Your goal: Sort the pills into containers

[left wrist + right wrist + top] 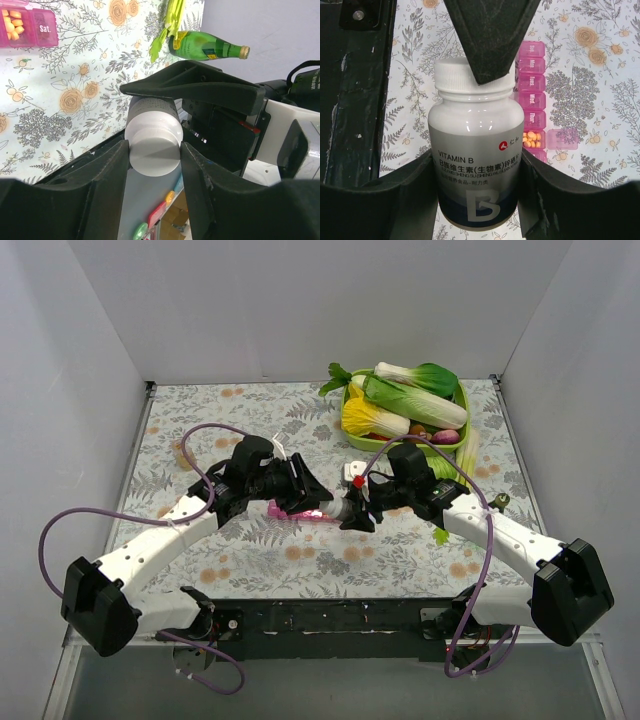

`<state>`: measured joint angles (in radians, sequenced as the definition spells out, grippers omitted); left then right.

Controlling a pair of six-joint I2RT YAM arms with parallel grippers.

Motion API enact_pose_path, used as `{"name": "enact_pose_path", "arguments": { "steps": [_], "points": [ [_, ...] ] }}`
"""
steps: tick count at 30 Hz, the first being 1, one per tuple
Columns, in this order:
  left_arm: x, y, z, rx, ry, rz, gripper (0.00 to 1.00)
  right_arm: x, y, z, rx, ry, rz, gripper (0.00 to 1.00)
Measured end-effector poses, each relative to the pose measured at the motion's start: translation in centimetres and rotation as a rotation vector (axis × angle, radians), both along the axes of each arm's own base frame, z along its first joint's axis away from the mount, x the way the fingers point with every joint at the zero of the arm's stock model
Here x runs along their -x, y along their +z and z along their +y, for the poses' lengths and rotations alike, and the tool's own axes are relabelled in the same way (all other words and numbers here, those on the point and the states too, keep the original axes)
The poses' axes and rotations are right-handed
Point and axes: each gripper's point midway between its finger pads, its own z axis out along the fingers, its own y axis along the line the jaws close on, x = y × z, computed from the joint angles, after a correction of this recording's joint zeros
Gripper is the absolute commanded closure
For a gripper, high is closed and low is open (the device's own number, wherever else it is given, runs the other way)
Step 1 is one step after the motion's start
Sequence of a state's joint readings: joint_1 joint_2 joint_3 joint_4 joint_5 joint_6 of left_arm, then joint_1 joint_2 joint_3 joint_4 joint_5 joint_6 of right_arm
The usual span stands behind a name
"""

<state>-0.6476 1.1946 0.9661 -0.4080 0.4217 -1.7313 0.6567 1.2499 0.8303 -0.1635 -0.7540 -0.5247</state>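
"VITAMIN B" on bottle (pixel 476 165), "Wed.", "Thur.", "Sat." on pink containers (pixel 532 100)

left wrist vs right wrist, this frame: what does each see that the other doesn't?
Left wrist only: a green glass bottle lying on the table, the "Sat." lid of the pill organizer, and the left gripper clamped on the white cap of the vitamin bottle, seen end-on.
Right wrist only: the "VITAMIN B" label, the Mon. to Thur. lids, and the right gripper clamped around the bottle's body.
Both: the vitamin bottle, the pink organizer with orange pills in one compartment, and the floral tablecloth.
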Motion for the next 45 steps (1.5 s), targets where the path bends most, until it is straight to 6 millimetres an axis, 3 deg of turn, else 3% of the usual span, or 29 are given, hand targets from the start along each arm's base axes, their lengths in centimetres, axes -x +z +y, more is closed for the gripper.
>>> {"name": "enact_pose_path", "arguments": {
  "steps": [8,14,20,23,31,35,40,43,45],
  "points": [
    [0.3,-0.4,-0.3,-0.012,-0.049,-0.019,0.79,0.4,-0.4,-0.1,0.01,0.005,0.034,0.99],
    [1.4,-0.7,-0.4,-0.024,-0.219,-0.126,0.81,1.9,-0.8,0.2,-0.004,0.05,0.147,0.99],
    [3.3,-1.4,-0.6,0.0,-0.501,-0.28,0.77,5.3,-1.6,0.4,-0.039,0.132,0.423,0.99],
    [3.9,-1.1,-0.5,0.005,-0.603,-0.37,0.67,6.5,-1.2,0.7,-0.075,0.18,0.532,0.99],
    [2.8,1.3,-0.8,0.03,-0.625,-0.471,0.02,6.9,1.0,1.6,-0.169,0.269,0.528,0.99],
    [1.1,3.9,0.3,0.048,-0.52,-0.548,0.02,6.9,1.5,1.6,-0.184,0.282,0.502,0.99],
    [0.7,8.0,1.8,0.1,-0.423,-0.635,0.02,6.9,1.3,1.5,-0.186,0.29,0.474,0.99],
    [-0.2,8.5,2.9,0.105,-0.326,-0.567,0.02,6.6,0.9,1.4,-0.168,0.276,0.446,0.99],
    [-0.7,7.7,3.6,0.113,-0.261,-0.484,0.02,6.2,0.8,1.3,-0.152,0.258,0.393,0.99]
  ]
}}
